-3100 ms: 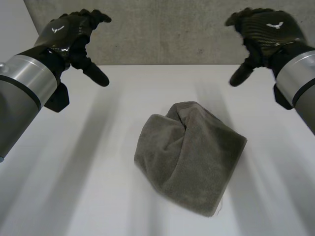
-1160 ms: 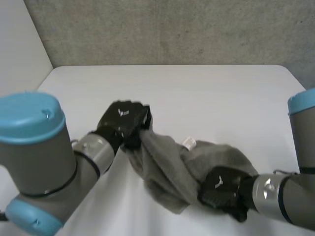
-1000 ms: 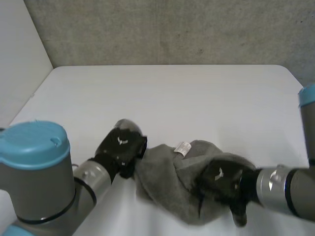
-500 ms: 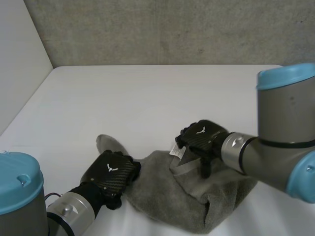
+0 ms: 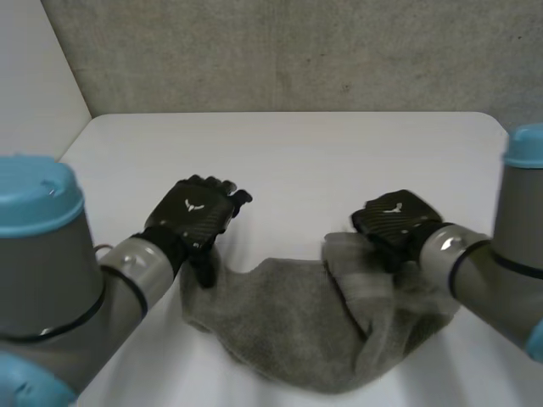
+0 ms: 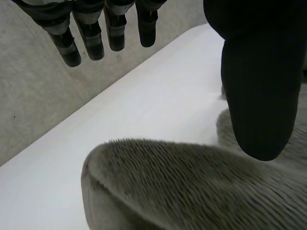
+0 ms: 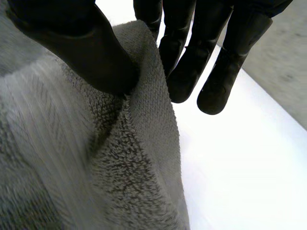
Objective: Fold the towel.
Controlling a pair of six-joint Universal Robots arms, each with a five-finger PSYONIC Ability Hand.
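Where the grey concrete wall point(image 5: 297, 51) closes off the far side, the room gives nothing to work against. A paler wall stands to the left. The white table point(image 5: 322, 161) is broad, flat and smooth, with plenty of bare room beyond the cloth for spreading it. That smoothness likely means the cloth will slide rather than stay put when dragged.

The towel point(image 5: 288, 322) lies bunched near the front edge of the table, between the two arms. It is grey terry, thick-piled and limp, sagging in the middle and doubled over at its right end. I judge it light, soft and not at all fragile. It will hold no shape of its own and should grip well against the fingers. The best holds are probably its corners or a hemmed edge, though no corner can be made out for sure in the heap.

The left hand point(image 5: 197, 216) is at the towel's left end with fingers point(image 6: 67, 45) straight and clear above the cloth. Its thumb point(image 6: 256, 96) points down just over the pile, so it grasps nothing. The right hand point(image 5: 392, 222) is on the raised fold at the right end. There a rolled edge stands up between its thumb point(image 7: 76, 48) and fingers point(image 7: 184, 72), apparently pinched.
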